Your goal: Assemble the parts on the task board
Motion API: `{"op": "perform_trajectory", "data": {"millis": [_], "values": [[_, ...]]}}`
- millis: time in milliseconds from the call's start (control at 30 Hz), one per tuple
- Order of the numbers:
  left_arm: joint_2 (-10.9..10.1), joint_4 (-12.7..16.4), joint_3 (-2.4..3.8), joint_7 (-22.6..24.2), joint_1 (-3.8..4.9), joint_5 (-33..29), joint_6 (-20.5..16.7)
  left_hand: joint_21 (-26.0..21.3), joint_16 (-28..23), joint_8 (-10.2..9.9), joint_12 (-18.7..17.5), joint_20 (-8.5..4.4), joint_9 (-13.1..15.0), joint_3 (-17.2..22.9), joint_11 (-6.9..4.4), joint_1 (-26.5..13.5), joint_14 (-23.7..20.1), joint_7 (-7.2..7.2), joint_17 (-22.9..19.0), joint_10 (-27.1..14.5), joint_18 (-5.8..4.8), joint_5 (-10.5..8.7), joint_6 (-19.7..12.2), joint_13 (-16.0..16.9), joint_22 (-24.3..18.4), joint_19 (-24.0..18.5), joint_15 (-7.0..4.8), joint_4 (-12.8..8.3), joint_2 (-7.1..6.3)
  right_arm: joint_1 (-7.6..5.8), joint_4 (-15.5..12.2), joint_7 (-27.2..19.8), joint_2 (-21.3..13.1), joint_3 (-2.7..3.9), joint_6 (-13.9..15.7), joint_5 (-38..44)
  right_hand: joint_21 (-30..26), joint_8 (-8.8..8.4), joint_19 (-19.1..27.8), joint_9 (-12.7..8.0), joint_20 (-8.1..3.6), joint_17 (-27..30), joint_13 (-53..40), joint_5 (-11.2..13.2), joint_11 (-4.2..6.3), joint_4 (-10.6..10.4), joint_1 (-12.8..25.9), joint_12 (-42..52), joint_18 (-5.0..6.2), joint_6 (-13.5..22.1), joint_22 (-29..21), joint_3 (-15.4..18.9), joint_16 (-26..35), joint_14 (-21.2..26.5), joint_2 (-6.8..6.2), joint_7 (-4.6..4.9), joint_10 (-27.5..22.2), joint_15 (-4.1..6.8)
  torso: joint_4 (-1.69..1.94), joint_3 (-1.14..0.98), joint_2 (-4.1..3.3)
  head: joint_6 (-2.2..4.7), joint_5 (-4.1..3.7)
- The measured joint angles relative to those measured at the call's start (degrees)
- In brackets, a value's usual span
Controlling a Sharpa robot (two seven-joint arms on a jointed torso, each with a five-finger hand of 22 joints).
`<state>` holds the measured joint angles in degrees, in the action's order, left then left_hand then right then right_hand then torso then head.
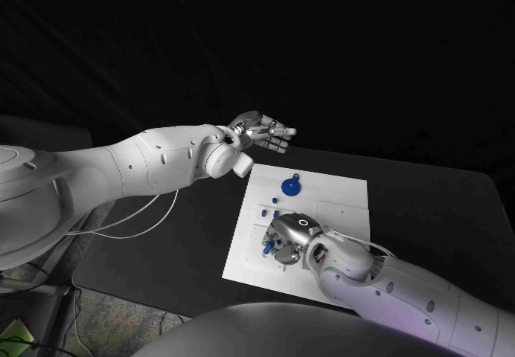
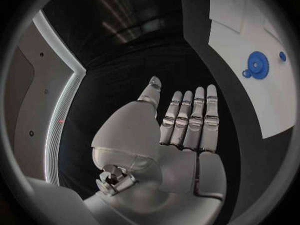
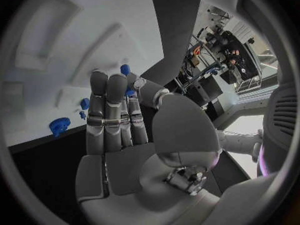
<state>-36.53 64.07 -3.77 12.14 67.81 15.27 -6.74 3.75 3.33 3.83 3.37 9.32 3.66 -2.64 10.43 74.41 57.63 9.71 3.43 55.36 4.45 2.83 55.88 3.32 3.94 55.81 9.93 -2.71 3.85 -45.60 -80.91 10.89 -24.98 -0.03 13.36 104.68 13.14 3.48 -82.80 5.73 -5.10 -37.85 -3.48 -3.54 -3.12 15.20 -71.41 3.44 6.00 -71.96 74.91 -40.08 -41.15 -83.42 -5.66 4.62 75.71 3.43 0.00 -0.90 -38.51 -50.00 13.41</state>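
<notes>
The white task board [image 1: 335,199] lies in the middle of the black table. A blue gear [image 1: 292,185] sits on its far part, with a smaller blue piece [image 2: 282,56] beside the gear [image 2: 257,63]. My right hand [image 1: 288,236] is held above the board's near left part, fingers bent toward the thumb. Its thumb presses a small blue part [image 3: 129,91] against the side of a finger. More small blue parts [image 3: 84,103] and the gear [image 3: 59,126] lie past the fingers. My left hand [image 1: 263,134] hovers beyond the board's far left corner, flat and empty [image 2: 187,125].
The black table [image 1: 429,201] extends to the right of the board. My left arm [image 1: 150,160] reaches in over the table's left side, with a white cable [image 1: 145,216] hanging under it.
</notes>
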Motion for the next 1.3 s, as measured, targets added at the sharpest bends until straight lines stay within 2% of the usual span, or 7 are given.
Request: {"op": "perform_trajectory", "data": {"millis": [400, 667, 1300], "values": [[0.0, 0.0, -0.01, 0.0, 0.00, 0.0, 0.0, 0.0, 0.0, 0.0, 0.0, 0.00, 0.0, 0.0, 0.00, 0.0, 0.0, 0.00, 0.0, 0.0, 0.00, 0.00, 0.0, 0.0, 0.0, 0.0, 0.00, 0.0, 0.00, 0.21, 0.5, 0.5, 0.3, -0.17, -0.1, 0.3, 0.0, 0.00, 0.0, 0.0, 0.00, 0.0, 0.0, 0.0, 0.07, -0.2, 0.0, 0.0, -0.17, 0.0, 0.0, -0.2, 0.0, 0.1, -0.01, -0.01, 0.1, 0.07, -0.01, 0.03, 0.00, -0.01, -0.01], [0.1, 0.0, -0.01, 0.0, 0.00, 0.0, 0.0, 0.0, 0.0, 0.0, 0.0, 0.00, 0.0, 0.0, 0.00, 0.0, 0.0, 0.00, 0.0, 0.0, 0.00, 0.00, 0.0, 0.0, 0.0, 0.0, 0.00, 0.0, 0.00, 0.41, 0.8, 0.5, 0.7, -0.59, -0.4, 0.3, 0.2, -0.01, 0.0, 0.0, 0.00, 0.0, 0.0, 0.0, 0.07, -0.2, 0.0, -0.1, -0.21, 0.0, 0.0, -0.2, 0.0, 0.1, -0.01, -0.01, 0.1, 0.13, 0.04, 0.05, 0.00, -0.01, 0.06], [0.1, 0.0, -0.01, 0.0, 0.00, 0.1, 0.1, 0.0, 0.0, 0.0, 0.0, 0.00, 0.0, 0.0, 0.00, 0.0, 0.0, 0.00, 0.0, 0.0, 0.00, 0.00, 0.0, 0.0, 0.0, 0.0, 0.00, 0.0, 0.00, 0.41, 1.5, 1.0, 1.1, -1.02, -0.8, 0.5, 0.2, 0.00, 0.0, 0.0, 0.01, 0.0, -0.1, 0.1, 0.09, -0.2, 0.0, -0.2, -0.28, 0.0, 0.0, -0.2, 0.0, 0.1, -0.17, -0.18, 0.1, 0.12, -0.01, 0.05, 0.02, -0.01, 0.05]]}}
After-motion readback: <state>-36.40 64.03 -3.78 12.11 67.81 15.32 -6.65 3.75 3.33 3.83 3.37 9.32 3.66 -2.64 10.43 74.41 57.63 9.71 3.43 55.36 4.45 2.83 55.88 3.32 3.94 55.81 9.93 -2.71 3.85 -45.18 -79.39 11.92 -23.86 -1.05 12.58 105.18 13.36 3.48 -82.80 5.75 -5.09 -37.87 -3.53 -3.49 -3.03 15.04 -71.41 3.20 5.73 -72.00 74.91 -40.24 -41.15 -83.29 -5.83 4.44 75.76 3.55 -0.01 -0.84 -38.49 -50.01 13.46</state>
